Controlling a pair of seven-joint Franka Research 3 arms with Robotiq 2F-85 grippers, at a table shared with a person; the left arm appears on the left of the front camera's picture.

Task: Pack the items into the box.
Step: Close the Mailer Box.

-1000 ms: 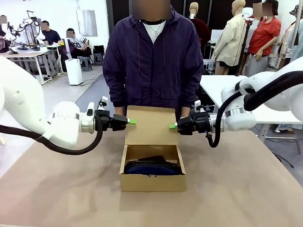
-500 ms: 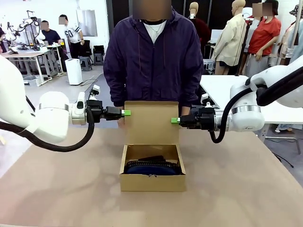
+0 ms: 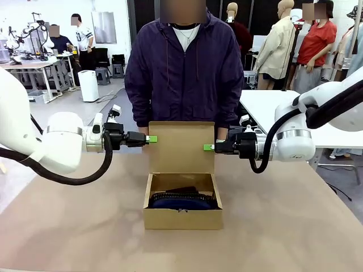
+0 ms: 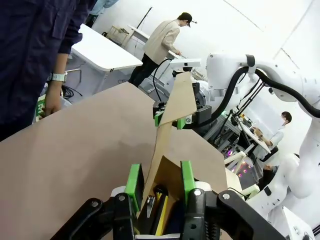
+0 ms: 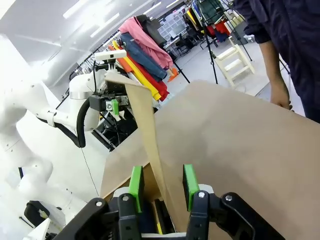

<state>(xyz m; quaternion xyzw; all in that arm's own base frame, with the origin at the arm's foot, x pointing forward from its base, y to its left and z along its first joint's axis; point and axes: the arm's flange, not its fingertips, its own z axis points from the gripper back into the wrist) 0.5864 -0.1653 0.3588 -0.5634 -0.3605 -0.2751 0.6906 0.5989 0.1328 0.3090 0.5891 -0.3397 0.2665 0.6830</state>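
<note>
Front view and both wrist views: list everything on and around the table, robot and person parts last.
cardboard box: one, brown, table centre, flap lid raised upright.
navy pouch: one, dark blue, inside the box.
yellow-and-black utility knife: one, inside the box beside the pouch.
table: one, tan top.
left gripper: one, black with green pads, at the lid's left edge, jaws straddling it.
right gripper: one, same colours, at the lid's right edge.
person's hands: two, hanging at the far table edge.

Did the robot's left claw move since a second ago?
Yes. The left gripper went up and a bit away from the middle: it was at the lid's left edge, a little over halfway up, and now it sits at the lid's left edge, near its top.
</note>
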